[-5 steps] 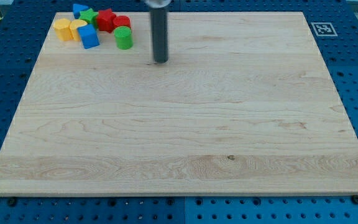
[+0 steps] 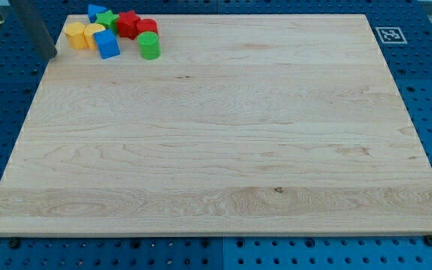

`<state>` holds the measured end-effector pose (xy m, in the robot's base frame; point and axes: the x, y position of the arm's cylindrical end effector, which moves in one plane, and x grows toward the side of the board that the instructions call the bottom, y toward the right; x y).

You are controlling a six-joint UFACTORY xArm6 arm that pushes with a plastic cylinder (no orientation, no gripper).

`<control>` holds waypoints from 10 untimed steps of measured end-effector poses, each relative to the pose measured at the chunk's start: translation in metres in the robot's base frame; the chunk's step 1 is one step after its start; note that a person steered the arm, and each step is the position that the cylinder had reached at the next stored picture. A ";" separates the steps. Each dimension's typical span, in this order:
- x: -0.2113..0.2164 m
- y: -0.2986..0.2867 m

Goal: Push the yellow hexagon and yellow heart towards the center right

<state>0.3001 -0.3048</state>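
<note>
The yellow hexagon (image 2: 75, 34) sits at the view's top left of the wooden board (image 2: 223, 150). The yellow heart (image 2: 93, 33) touches it on its right. My rod comes down at the far left edge, and my tip (image 2: 49, 56) rests just off the board's left edge, a little left of and below the yellow hexagon, apart from it.
A blue block (image 2: 106, 44) stands right of the yellow heart. Behind them and to the right are a blue block (image 2: 96, 12), a green star (image 2: 108, 19) and two red blocks (image 2: 129, 23) (image 2: 147, 28); a green cylinder (image 2: 149, 46) stands right of the front blue block. A marker tag (image 2: 388, 34) lies at top right.
My tip has moved far to the left, from right of the green cylinder to the board's left edge beside the yellow hexagon. The blocks have not moved.
</note>
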 end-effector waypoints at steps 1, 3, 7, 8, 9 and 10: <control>-0.001 0.000; -0.064 0.000; -0.034 0.086; -0.033 0.107; -0.024 0.108; -0.022 0.119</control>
<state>0.2779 -0.1854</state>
